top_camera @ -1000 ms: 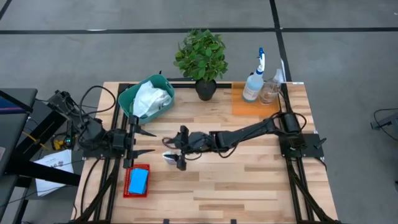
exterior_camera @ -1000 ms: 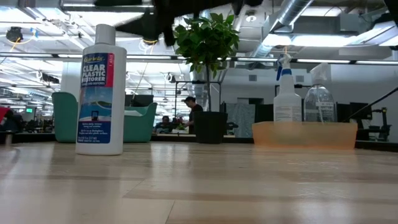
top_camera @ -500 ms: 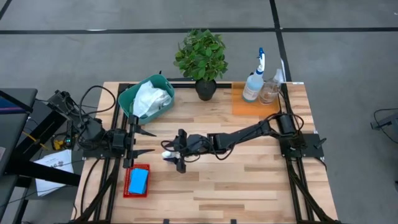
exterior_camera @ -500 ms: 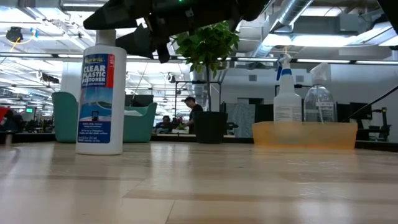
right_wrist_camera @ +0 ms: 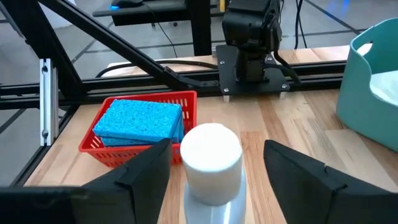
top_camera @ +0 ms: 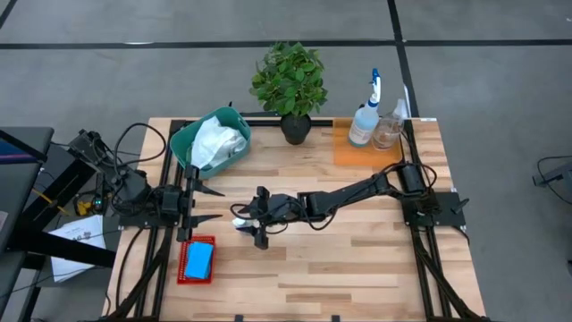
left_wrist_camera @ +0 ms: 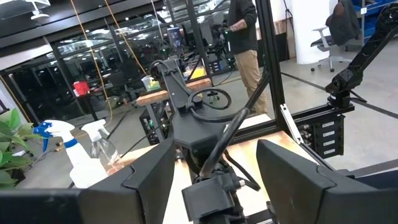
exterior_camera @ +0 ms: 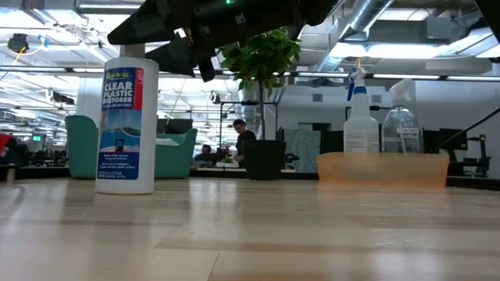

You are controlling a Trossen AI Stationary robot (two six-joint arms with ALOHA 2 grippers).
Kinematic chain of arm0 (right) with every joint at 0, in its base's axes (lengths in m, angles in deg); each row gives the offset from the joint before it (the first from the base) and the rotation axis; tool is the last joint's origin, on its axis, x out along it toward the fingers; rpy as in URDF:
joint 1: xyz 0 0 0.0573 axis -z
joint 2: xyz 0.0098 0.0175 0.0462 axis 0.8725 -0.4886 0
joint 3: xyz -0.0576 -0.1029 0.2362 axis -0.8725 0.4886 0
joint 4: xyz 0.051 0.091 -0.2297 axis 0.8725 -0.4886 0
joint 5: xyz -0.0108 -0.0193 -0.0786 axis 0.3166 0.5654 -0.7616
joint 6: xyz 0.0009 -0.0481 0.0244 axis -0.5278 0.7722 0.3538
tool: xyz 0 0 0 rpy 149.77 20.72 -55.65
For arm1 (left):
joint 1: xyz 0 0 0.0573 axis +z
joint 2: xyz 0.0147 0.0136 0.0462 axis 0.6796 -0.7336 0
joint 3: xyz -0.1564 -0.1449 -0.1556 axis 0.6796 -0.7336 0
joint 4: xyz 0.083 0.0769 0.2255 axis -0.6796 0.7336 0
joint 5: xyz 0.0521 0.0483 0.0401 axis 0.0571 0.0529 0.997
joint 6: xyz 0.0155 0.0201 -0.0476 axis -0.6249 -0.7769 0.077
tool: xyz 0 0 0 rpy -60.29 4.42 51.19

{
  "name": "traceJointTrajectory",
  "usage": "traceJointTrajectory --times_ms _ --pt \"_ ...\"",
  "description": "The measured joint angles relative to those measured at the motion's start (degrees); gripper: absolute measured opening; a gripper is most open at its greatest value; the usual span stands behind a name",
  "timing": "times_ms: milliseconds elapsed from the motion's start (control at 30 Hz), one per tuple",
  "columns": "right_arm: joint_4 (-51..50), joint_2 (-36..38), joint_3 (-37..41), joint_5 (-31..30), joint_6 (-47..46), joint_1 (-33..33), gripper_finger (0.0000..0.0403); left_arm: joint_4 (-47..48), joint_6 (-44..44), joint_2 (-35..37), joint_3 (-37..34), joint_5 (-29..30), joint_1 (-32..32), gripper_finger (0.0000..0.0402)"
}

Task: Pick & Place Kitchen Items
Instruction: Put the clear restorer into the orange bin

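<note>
A small white labelled bottle (exterior_camera: 125,117) stands upright on its base on the wooden table, left of centre. My right gripper (top_camera: 250,220) reaches in from the table's right side, nearly level, at the height of the bottle's white cap (right_wrist_camera: 210,155). It is open, one finger on each side of the cap, with a gap showing on both sides. My left gripper (top_camera: 201,204) waits open at the table's left edge, touching nothing. Two clear spray bottles (top_camera: 365,121) stand in an orange tray (top_camera: 353,154) at the far right. A blue sponge (top_camera: 197,259) lies in a red basket.
A teal bin (top_camera: 183,143) holding a white cloth (top_camera: 217,141) stands at the far left. A leafy plant in a black pot (top_camera: 289,85) stands at the far edge, in the middle. The red basket (top_camera: 183,268) sits near the front left corner.
My right gripper has come down from above the white bottle until its fingers stand at either side of the cap. The bottle has stayed upright where it was.
</note>
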Motion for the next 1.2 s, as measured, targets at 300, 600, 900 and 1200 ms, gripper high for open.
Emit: traceJointTrajectory --times_ms 300,600,900,1200 --pt "0.01 0.02 0.0 0.14 0.64 -0.02 0.0151 0.01 0.02 0.0 0.02 0.0 0.0 0.0221" --pt "0.16 0.04 0.0 0.13 1.53 0.05 0.0111 0.01 0.42 0.0 0.02 0.0 0.0 0.0221" --pt "-4.08 2.3 -0.07 1.94 4.36 0.78 0.0111 -2.71 -1.51 -1.59 0.04 0.0 0.04 0.0221" --pt "-6.08 10.59 5.25 3.48 6.31 1.13 0.0111 -2.78 -1.55 -4.06 0.07 0.02 1.4 0.0221"
